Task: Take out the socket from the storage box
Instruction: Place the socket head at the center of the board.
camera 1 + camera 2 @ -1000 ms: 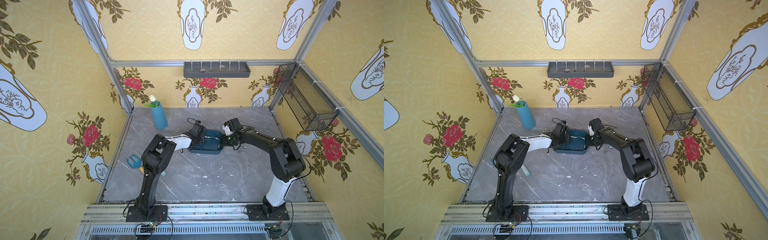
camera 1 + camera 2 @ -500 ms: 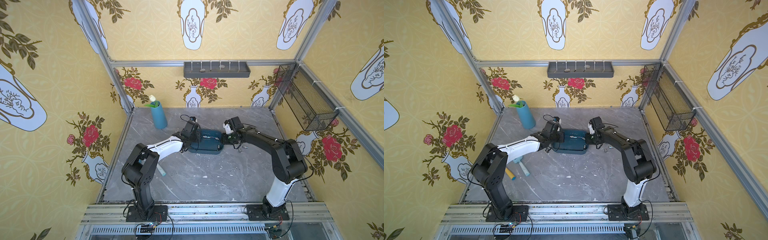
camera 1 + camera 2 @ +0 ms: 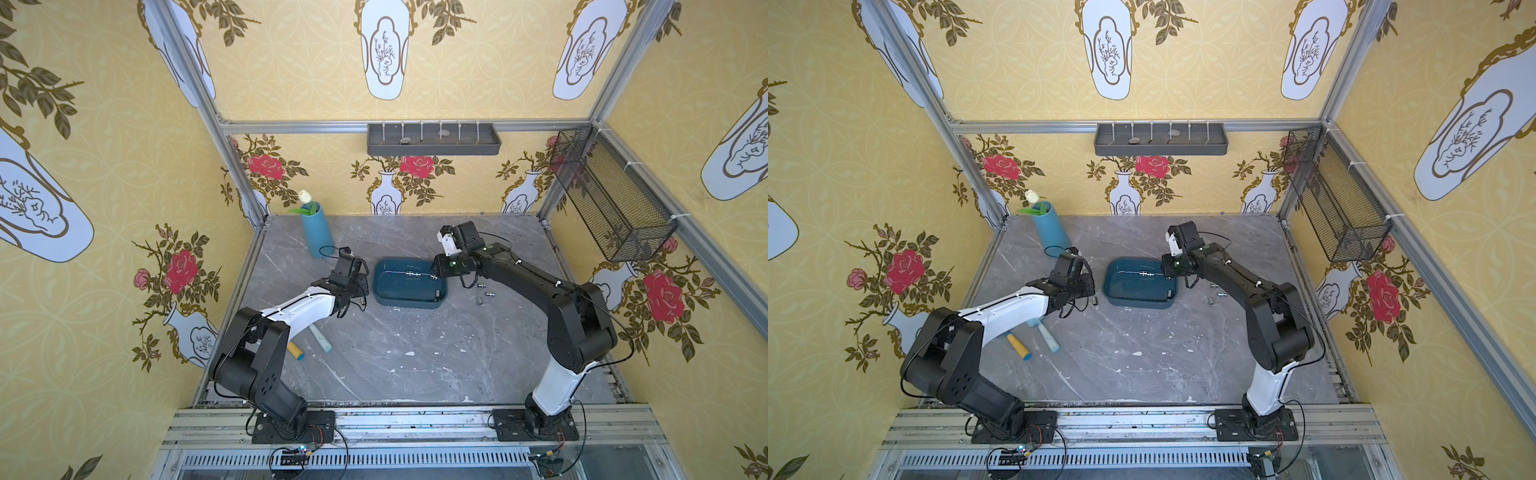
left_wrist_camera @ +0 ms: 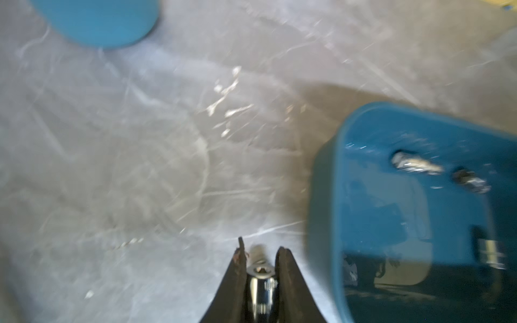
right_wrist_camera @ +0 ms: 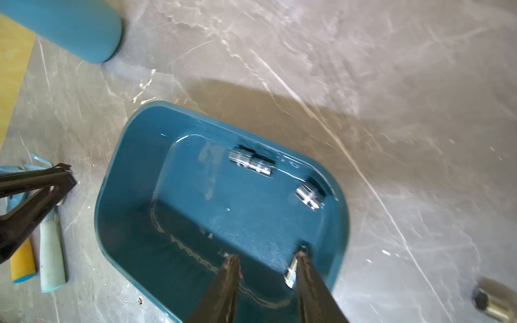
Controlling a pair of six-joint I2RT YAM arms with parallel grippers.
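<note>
The storage box (image 3: 409, 284) sits mid-table with sockets (image 5: 253, 162) lying on its floor. The left gripper (image 4: 260, 253), just beside the box over bare marble, is clenched on one chrome socket (image 4: 261, 282). The right gripper (image 5: 268, 258) hangs over the box's near end, jaws parted, grasping nothing. More loose sockets (image 3: 486, 289) lie on the table beside the right arm.

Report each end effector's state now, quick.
Left end effector: closed on a socket, outside the storage box.
Right end effector: open, empty, over the box.
</note>
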